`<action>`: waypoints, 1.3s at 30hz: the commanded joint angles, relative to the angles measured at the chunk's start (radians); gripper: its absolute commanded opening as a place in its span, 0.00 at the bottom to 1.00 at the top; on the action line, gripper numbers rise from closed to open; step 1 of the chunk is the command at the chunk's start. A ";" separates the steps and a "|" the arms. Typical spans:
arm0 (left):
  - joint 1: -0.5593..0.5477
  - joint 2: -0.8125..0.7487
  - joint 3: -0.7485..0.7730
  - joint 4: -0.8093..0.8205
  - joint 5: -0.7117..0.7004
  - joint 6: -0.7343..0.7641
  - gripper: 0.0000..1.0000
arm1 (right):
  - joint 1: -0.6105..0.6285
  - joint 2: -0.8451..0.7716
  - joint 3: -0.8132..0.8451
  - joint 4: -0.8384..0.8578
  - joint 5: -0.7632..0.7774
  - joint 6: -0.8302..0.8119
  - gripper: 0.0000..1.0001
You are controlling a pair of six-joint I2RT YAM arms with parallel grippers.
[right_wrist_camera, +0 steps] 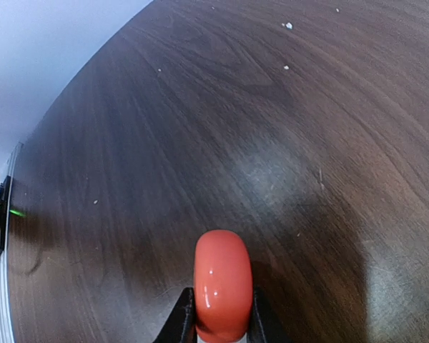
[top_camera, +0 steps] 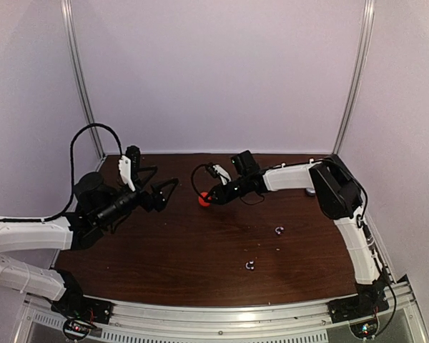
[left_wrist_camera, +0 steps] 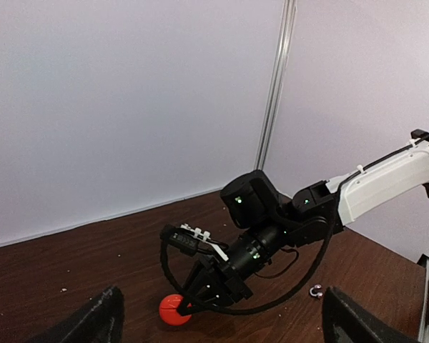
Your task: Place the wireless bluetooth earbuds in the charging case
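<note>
A closed red round charging case is gripped edge-on between my right gripper's fingers, low over the table at the back middle. It also shows in the left wrist view and the right wrist view. My right gripper is shut on it. My left gripper is open and empty, hovering a little left of the case and facing it. Two silvery-grey earbuds lie on the table: one right of centre, also in the left wrist view, and one nearer the front. No red earbuds show.
A small grey object lies by the right arm's elbow at the back right, partly hidden. White walls with metal posts enclose the dark wooden table. A metal rail runs along the near edge.
</note>
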 commanded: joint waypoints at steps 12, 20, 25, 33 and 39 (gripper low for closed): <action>0.008 -0.028 -0.029 0.027 -0.029 0.007 0.98 | -0.045 0.114 0.159 -0.130 0.129 -0.016 0.40; 0.008 -0.027 -0.022 0.020 -0.027 -0.009 0.98 | -0.053 0.052 0.148 -0.143 0.161 -0.035 0.58; 0.008 -0.035 -0.017 0.014 -0.024 -0.017 0.98 | -0.074 -0.108 0.042 -0.116 0.255 -0.056 0.75; 0.008 -0.034 0.001 -0.009 -0.016 -0.018 0.98 | -0.159 -0.471 -0.282 0.004 0.474 -0.073 1.00; 0.008 -0.005 0.033 -0.024 -0.011 -0.021 0.98 | -0.267 -0.726 -0.576 0.166 0.616 0.029 1.00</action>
